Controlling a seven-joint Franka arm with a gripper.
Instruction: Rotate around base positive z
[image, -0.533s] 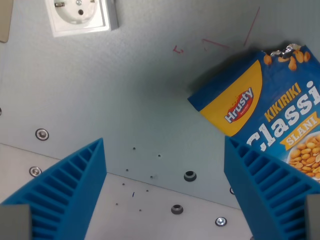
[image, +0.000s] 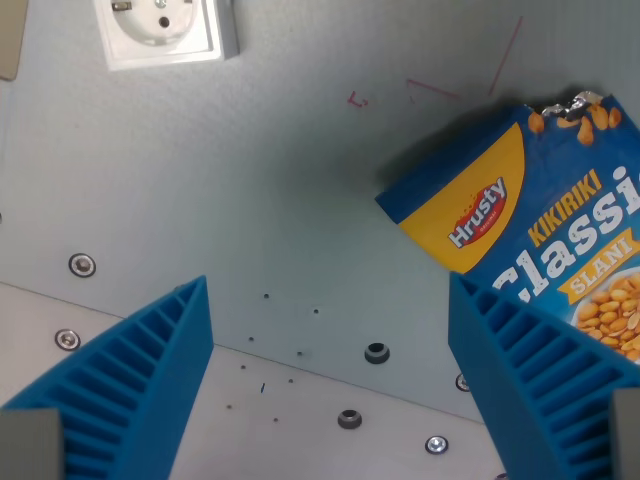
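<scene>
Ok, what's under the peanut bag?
The peanut bag lies flat on the grey table, with only its shadow showing along its upper-left edge. Anything beneath it is covered. Its lower part is hidden behind the blue finger on the wrist view's right.

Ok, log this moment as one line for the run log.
gripper: open, empty | peanut bag: on table, wrist view's right, beside right finger | wall socket: top left | table: grey

We see our gripper (image: 330, 385) from above the wrist, its two blue ribbed fingers (image: 130, 385) entering the wrist view at about seven and five o'clock. The jaws stand wide apart with nothing between them. Both fingertips hang above the surface, touching nothing that we can make out.
</scene>
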